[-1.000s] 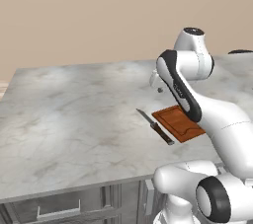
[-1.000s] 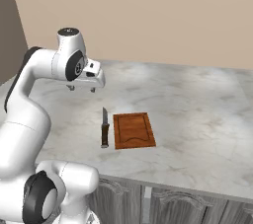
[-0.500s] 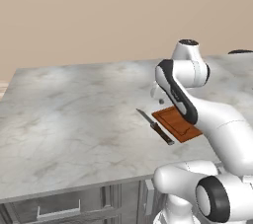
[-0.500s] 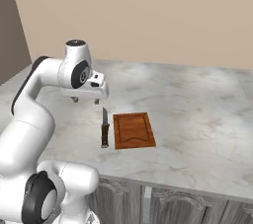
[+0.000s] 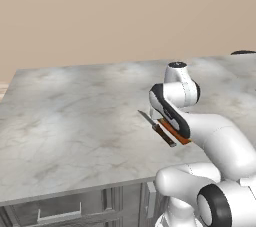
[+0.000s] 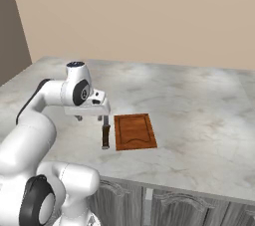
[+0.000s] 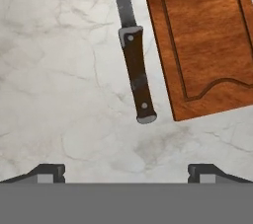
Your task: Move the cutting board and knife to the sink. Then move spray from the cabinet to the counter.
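Presently, the knife [image 7: 133, 55] is seen lying flat on the marble worktop [image 6: 199, 115], just beside the long edge of the cutting board [image 7: 205, 45] and roughly parallel to it, with a narrow strip of bare marble between the two. Relative to the cutting board, the knife's dark handle lies alongside the board's near part, towards the worktop's front edge, while the silver blade runs on along the board's far part. The board itself is laid flat near the front edge of the worktop, its groove following the rim. The pincer [image 6: 91, 117] is held above the worktop over the knife's side of the board, its two fingers spread wide apart and nothing gripped between them; in the hand view both fingertips [image 7: 49, 172] are seen well apart, with the end of the knife handle between and beyond them. No contact between pincer and knife can be made out.
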Controlling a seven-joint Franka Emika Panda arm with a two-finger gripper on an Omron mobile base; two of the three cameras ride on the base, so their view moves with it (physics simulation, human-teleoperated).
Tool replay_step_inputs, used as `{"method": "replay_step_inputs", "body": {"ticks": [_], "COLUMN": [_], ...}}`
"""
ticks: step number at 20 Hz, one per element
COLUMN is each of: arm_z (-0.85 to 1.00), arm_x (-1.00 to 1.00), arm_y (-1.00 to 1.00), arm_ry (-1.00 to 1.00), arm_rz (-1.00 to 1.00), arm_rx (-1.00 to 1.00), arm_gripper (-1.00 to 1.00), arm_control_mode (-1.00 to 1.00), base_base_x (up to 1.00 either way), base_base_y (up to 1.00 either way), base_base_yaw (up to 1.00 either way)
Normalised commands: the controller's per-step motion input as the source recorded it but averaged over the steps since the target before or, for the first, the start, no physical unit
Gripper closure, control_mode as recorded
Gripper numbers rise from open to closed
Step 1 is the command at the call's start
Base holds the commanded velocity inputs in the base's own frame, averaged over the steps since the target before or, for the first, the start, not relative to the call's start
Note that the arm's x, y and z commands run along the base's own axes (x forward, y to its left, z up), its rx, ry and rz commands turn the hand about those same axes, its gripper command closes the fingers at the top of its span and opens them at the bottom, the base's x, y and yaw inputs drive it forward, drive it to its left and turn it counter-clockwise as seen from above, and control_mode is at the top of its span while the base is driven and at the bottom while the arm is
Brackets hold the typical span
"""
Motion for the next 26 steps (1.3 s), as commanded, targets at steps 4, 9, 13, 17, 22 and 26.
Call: {"method": "replay_step_inputs", "body": {"ticks": [4,9,13,17,22,26], "arm_z": [-0.48,-0.25,-0.12,-0.16,-0.22,-0.21], "arm_x": [0.0,0.05,0.16,0.2,0.22,0.22], "arm_y": [-0.08,-0.13,-0.17,-0.14,-0.16,-0.06], "arm_ry": [0.0,0.0,0.0,0.0,0.0,0.0], "arm_rz": [0.0,0.0,0.0,0.0,0.0,0.0], "arm_rx": [0.0,0.0,0.0,0.0,0.05,0.08], "arm_gripper": [-1.0,-1.0,-1.0,-1.0,-1.0,-1.0], "arm_control_mode": [-1.0,-1.0,-1.0,-1.0,-1.0,-1.0], "base_base_x": [0.0,0.0,0.0,0.0,0.0,0.0], "base_base_y": [0.0,0.0,0.0,0.0,0.0,0.0], "base_base_yaw": [0.0,0.0,0.0,0.0,0.0,0.0]}}
